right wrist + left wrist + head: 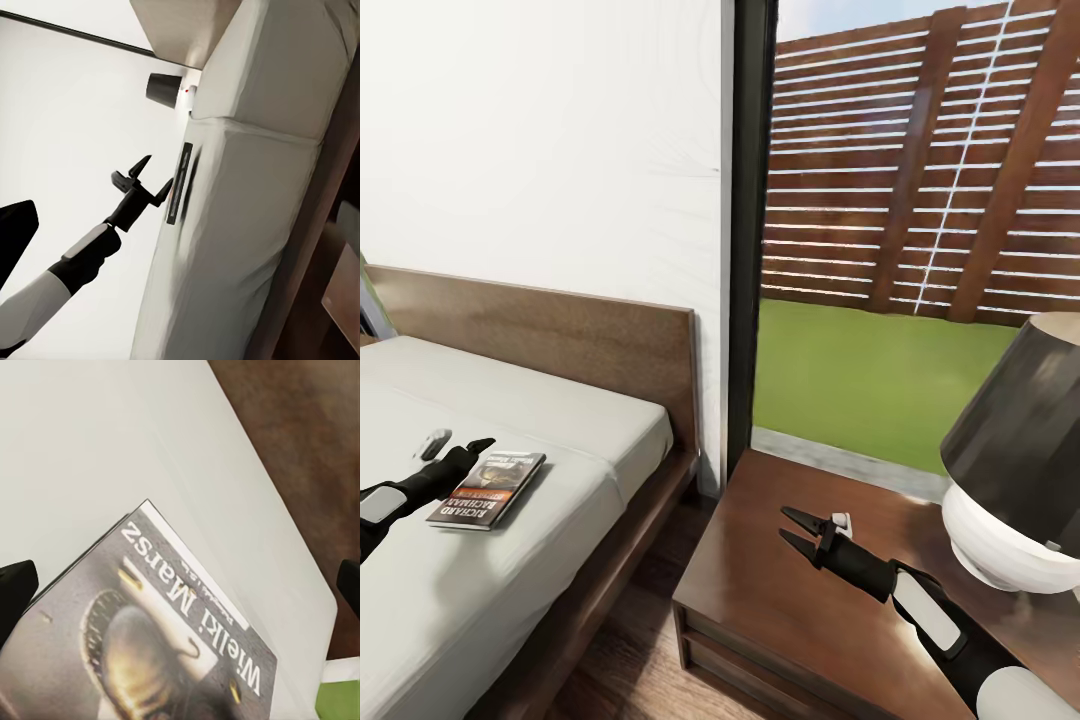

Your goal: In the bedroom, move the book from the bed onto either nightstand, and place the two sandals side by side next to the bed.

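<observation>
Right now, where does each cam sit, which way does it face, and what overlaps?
Head: up high, looking forward and down at bed, nightstand, lamp; both arms show.
Left wrist: just above the book, facing down; open fingertips at the edges.
Right wrist: over the nightstand, looking across at the mattress side; left end effector visible.
Shared: book, bed and left end effector in head and right wrist.

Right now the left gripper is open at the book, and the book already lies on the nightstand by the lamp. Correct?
Not quite. The book lies on the bed, on the light-grey mattress, not on the nightstand; the head view shows it. The rest holds: the left gripper is open at the book, and the lamp stands on the nightstand.
</observation>
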